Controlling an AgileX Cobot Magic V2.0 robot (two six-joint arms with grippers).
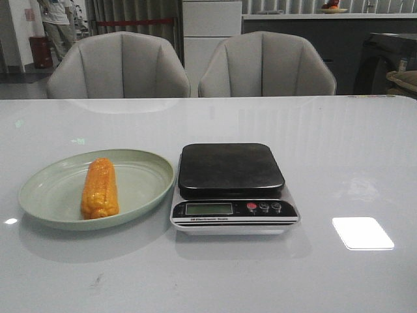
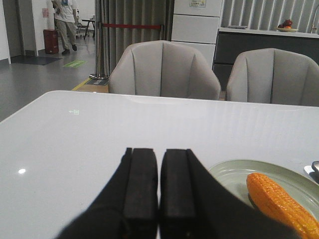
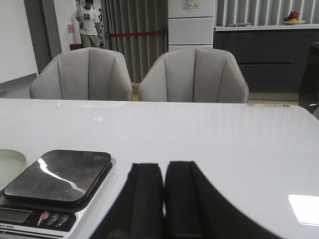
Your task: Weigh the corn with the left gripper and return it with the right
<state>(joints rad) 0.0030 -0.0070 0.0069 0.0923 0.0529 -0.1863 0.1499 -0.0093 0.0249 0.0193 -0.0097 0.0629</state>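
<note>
An orange-yellow corn (image 1: 100,188) lies lengthwise in a pale green plate (image 1: 147,175) at the left of the table. A kitchen scale (image 1: 231,186) with a bare dark platform stands just right of the plate. Neither gripper shows in the front view. In the left wrist view my left gripper (image 2: 159,154) is slightly open and empty, low over the table, with the corn (image 2: 281,203) and the plate (image 2: 229,173) off to one side. In the right wrist view my right gripper (image 3: 164,167) is slightly open and empty, beside the scale (image 3: 57,179).
Two grey chairs (image 1: 120,65) (image 1: 267,64) stand behind the table's far edge. A bright light reflection (image 1: 362,233) lies on the table right of the scale. A person (image 2: 65,22) stands far back in the room.
</note>
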